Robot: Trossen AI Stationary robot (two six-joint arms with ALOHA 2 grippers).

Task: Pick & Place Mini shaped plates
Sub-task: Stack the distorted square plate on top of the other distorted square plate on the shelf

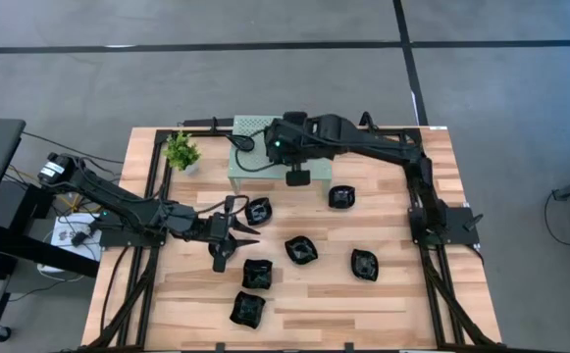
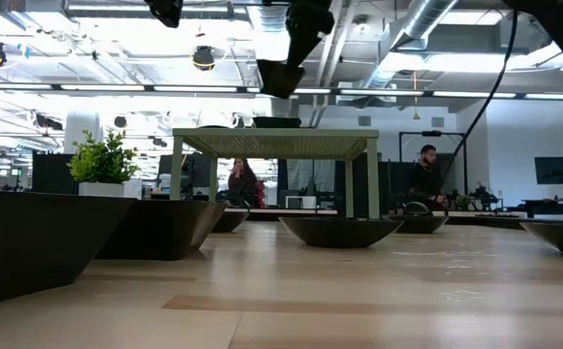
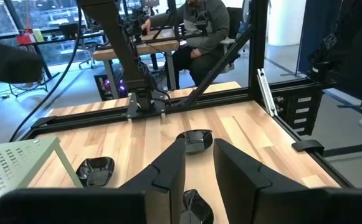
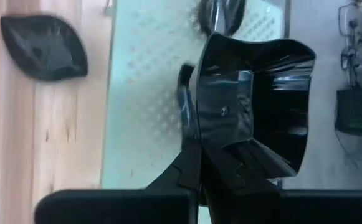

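Several small black shaped plates lie flat on the wooden table (image 1: 383,304), among them one (image 1: 258,211) just beyond my left gripper (image 1: 237,240). That gripper is open and high over the table, and in its wrist view (image 3: 199,144) a plate (image 3: 196,208) lies below the gap between the fingers. My right gripper (image 4: 196,134) hangs over the pale green perforated platform (image 1: 250,162), shut on a black plate (image 4: 255,106). Another plate (image 4: 221,12) rests on the platform top (image 2: 276,122). My right gripper pinches the held plate by one side wall (image 4: 196,93), with one finger (image 4: 187,124) outside the wall and the other inside the hollow. It comes from above, pointing down. The plate (image 2: 279,78) hangs tilted below the fingers, lifted clear above the platform.
A small potted plant (image 1: 181,152) stands at the far left corner beside the platform. Black frame rails run along the table's left and right sides, and the right arm's base (image 1: 441,221) sits on the right edge. Bare wood lies near the front right. People sit in the room beyond.
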